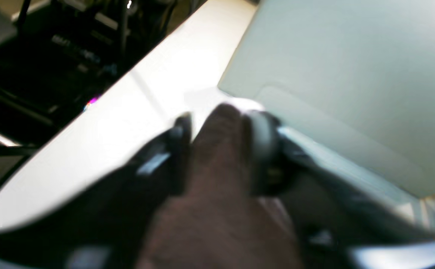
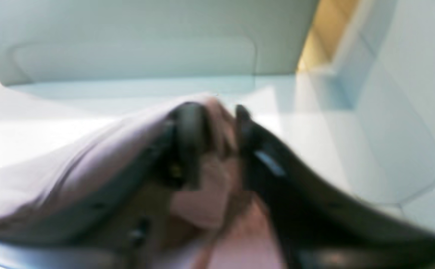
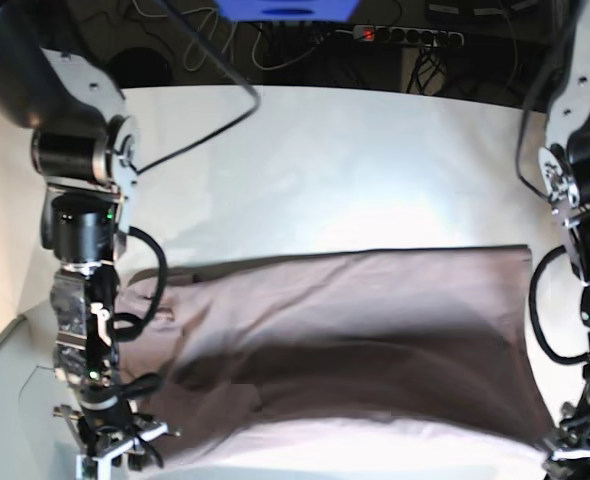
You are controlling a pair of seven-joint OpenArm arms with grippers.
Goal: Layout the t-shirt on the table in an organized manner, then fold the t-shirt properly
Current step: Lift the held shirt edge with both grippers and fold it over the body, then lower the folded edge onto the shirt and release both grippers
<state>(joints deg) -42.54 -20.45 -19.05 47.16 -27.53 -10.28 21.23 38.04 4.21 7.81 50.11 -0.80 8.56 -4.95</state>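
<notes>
Left pincer (image 1: 217,123), fingers slightly parted with a fold of the t-shirt (image 3: 355,340) between them; right pincer (image 2: 212,112) likewise straddles bunched cloth. Blur hides whether either clamps. The t-shirt lies spread across the white surface (image 3: 355,170), its near corners at the two pincers at the surface's front edge.
</notes>
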